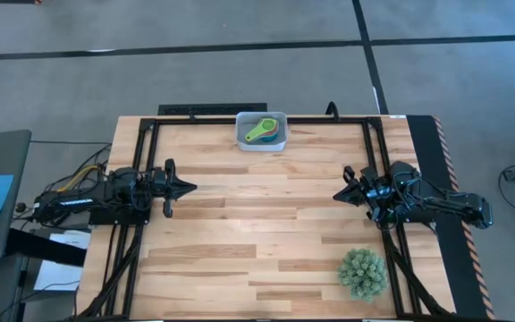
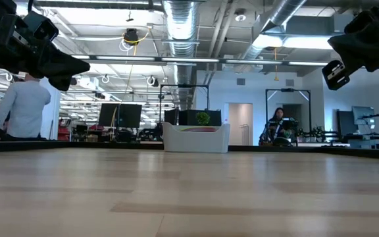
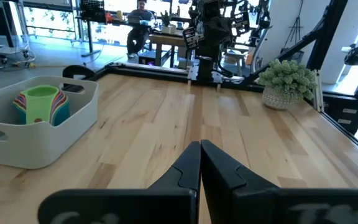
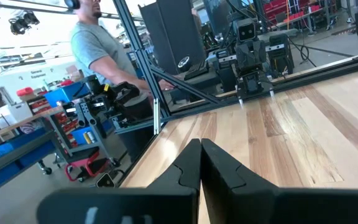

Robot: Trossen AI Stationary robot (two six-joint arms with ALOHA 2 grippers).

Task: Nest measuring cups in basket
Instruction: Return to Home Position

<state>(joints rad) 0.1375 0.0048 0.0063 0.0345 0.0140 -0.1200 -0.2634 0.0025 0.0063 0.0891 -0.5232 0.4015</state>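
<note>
In the foreground we see the right gripper (image 4: 200, 144), its two dark fingers (image 4: 182, 177) pressed together with nothing between them. Beyond it the wooden table (image 4: 303, 134) runs to the left arm (image 4: 248, 53) at its far edge. In the background a person in a grey shirt (image 4: 98, 46) stands beside a cluttered cart (image 4: 73, 127).

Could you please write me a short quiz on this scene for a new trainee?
1. True or false: the nested stack of small coloured plastic measuring cups sits inside the pale grey rectangular plastic basket.
2. Which colour of cup tops the stack? A green, B purple, C pink.
3. Fill in: the left gripper and the right gripper each have their fingers ___.
Key: 1 true; 2 A; 3 shut.
</note>
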